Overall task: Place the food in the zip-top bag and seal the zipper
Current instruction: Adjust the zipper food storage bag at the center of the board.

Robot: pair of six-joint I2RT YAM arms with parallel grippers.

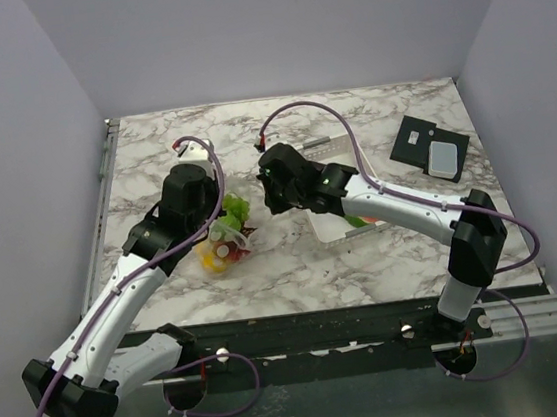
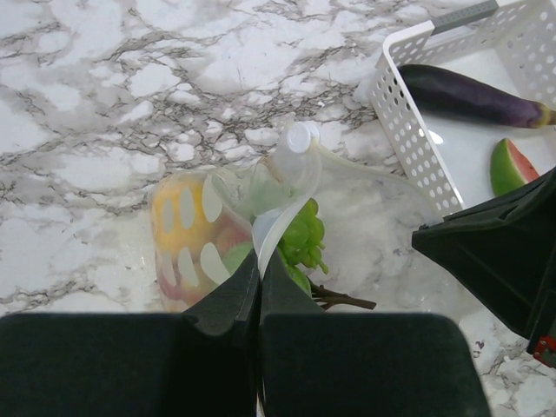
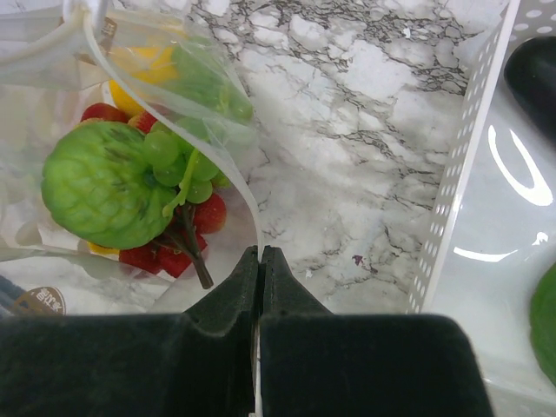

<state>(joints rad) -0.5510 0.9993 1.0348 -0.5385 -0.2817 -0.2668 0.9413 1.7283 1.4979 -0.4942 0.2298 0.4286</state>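
Left gripper (image 2: pixel 260 261) and right gripper (image 3: pixel 261 256) each pinch zip-top bag (image 1: pixel 225 242) on marble table (image 1: pixel 368 108) between lilac walls (image 1: pixel 10 148).

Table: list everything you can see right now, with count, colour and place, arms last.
bag: one, clear, mid-table, left of basket
green fruit: one, lumpy green, in bag
grapes: one bunch, green, in bag
red pieces: several, red, in bag
yellow piece: one, yellow, in bag
basket: one, white, perforated, right of bag
eggplant: one, dark purple, in basket
watermelon slice: one, red and green, in basket
black pad: one, black with pale panel, table's far right
table: one, white marble
left gripper: one, black, shut on bag edge
right gripper: one, black, shut on bag edge
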